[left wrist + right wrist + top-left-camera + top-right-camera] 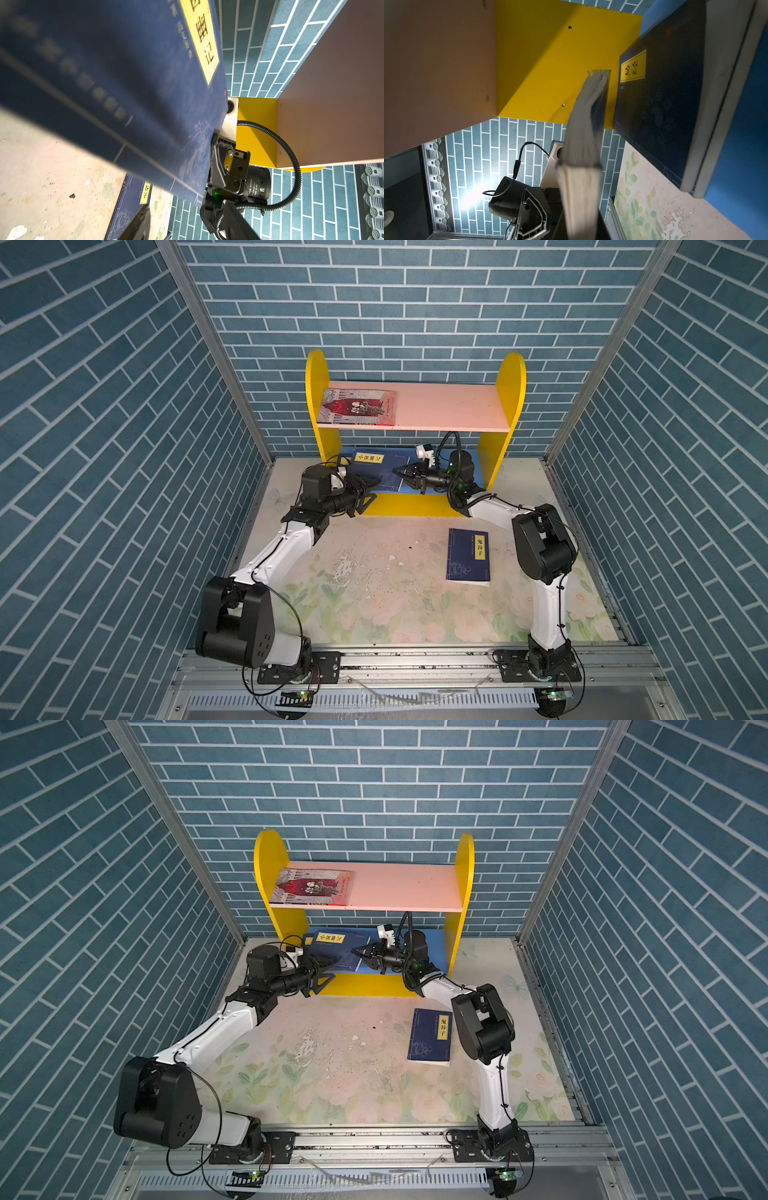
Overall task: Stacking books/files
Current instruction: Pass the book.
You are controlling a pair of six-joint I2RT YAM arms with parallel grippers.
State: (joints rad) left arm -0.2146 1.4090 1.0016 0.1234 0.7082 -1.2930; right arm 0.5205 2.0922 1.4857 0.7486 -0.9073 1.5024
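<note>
Navy book (383, 473): right pincer (399, 470) clenched on its page edge; left pincer (373, 490) released, jaws empty beside the book. Pink shelf (449, 408) close above both. Second navy book (468, 556) flat on counter (374, 572), well in front of right pincer.

Close against the left pincer (374, 488), the navy book (124, 93) shows blurred in the left wrist view. Two picture edges cut it off, and both fingers show below it. That pincer does not grip it. Its blurred page edge (581, 166) covers the right pincer's (398, 471) fingertips. Beyond the left pincer, a table book (133, 199) is half hidden.
</note>
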